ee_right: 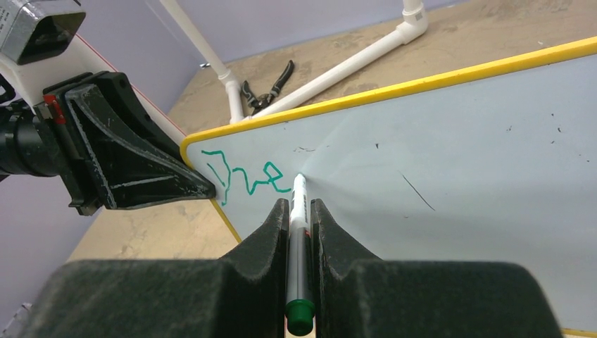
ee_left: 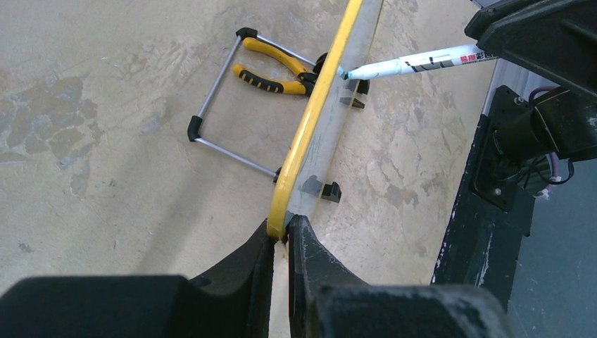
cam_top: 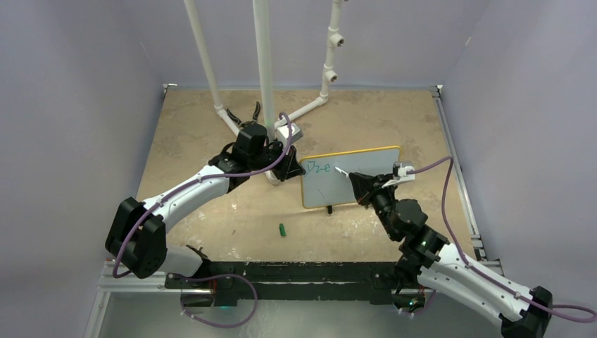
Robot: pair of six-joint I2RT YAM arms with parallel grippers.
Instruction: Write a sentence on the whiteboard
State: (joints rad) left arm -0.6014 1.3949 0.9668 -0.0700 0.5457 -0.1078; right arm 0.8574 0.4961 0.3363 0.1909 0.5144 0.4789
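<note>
Top external view shows the whiteboard propped mid-frame on the counter; left jaws pinch its yellow left rim, right jaws clamp the marker, tip just right of the green lettering. Light, stiff, probably tippy, so the rim is the hold

The left arm, white-shelled with black joints, stretches forward and inward. The black 2-finger left claw is pinched tight on the rim of the yellow-edged white whiteboard. The matching right arm bends at its elbow and angles inward. The right claw is clamped around a white marker pen with a green end, whose tip juts ahead of its fingertips.
</note>
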